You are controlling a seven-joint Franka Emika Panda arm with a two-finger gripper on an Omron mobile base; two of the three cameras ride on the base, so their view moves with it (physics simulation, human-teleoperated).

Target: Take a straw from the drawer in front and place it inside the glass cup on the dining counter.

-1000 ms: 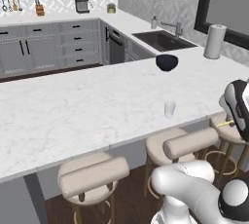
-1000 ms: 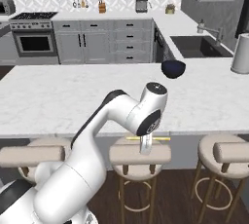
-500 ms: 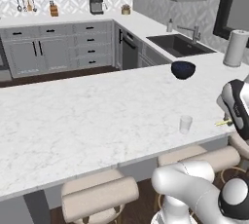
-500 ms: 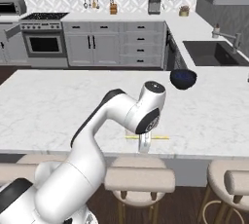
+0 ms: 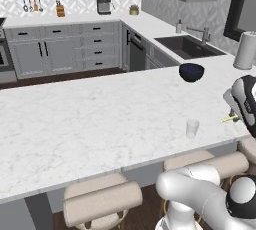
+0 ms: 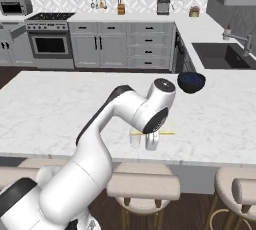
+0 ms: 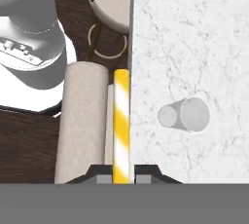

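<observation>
Holding: straw (image 7: 121, 121) clenched between the hand (image 7: 121, 175) fingertips, yellow with pale stripes
Straw position: level, over the near edge of the surface (image 5: 90, 119), just beside the cup (image 5: 192, 128), not in it; one end sticking out past the arm in the right base view (image 6: 165, 133)
Cup: clear, upright, standing near the front edge of the surface (image 6: 135, 139); seen from above in the hand view (image 7: 187, 114)
Bowl: dark blue (image 6: 191, 81), farther back on the surface, well apart from the cup
Stools: beige padded seats (image 5: 102, 201) along the near edge, below the straw
Arm: white, bent over the edge (image 6: 125, 116)
</observation>
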